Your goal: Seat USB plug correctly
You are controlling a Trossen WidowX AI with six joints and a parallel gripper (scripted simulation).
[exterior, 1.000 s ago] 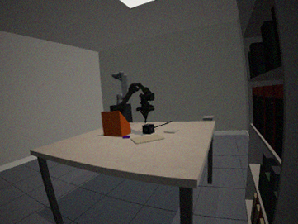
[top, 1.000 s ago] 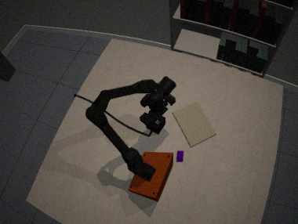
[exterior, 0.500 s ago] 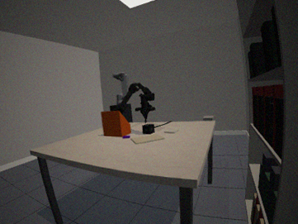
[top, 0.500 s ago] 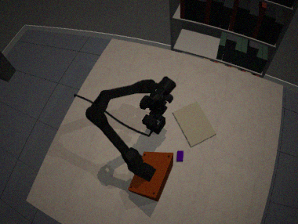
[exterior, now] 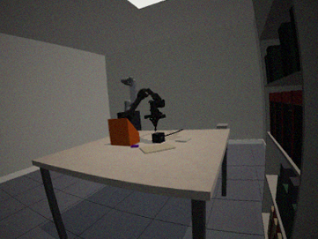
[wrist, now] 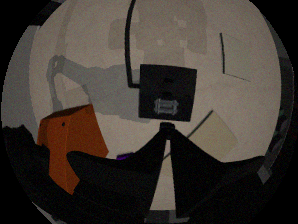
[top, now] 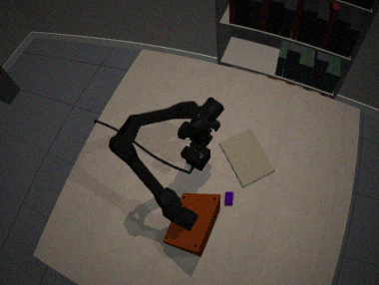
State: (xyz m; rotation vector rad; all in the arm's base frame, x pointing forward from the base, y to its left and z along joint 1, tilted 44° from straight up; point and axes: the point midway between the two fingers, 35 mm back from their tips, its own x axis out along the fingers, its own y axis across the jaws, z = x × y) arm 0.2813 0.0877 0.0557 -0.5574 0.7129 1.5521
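The black power cube [top: 199,159] [exterior: 158,138] [wrist: 152,102] stands on the table, with its cable [top: 161,158] [wrist: 128,45] running off one side. In the wrist view its top shows dark slots and a pale grey emblem near the edge closest to the fingers. My gripper [exterior: 155,129] [wrist: 168,132] is shut on the small dark USB plug [wrist: 167,125]. The fingers point down and the plug appears just above the cube, outside the slots that show. The plug's underside and which way round it is cannot be made out.
An orange block [top: 208,206] [exterior: 120,132] [wrist: 80,132] stands under the arm's base. A small purple block [top: 228,198] [exterior: 134,146] [wrist: 125,156] lies beside it. A beige flat book [top: 246,158] [exterior: 158,149] [wrist: 216,137] lies near the cube, and a pale flat sheet [wrist: 240,55] lies farther off.
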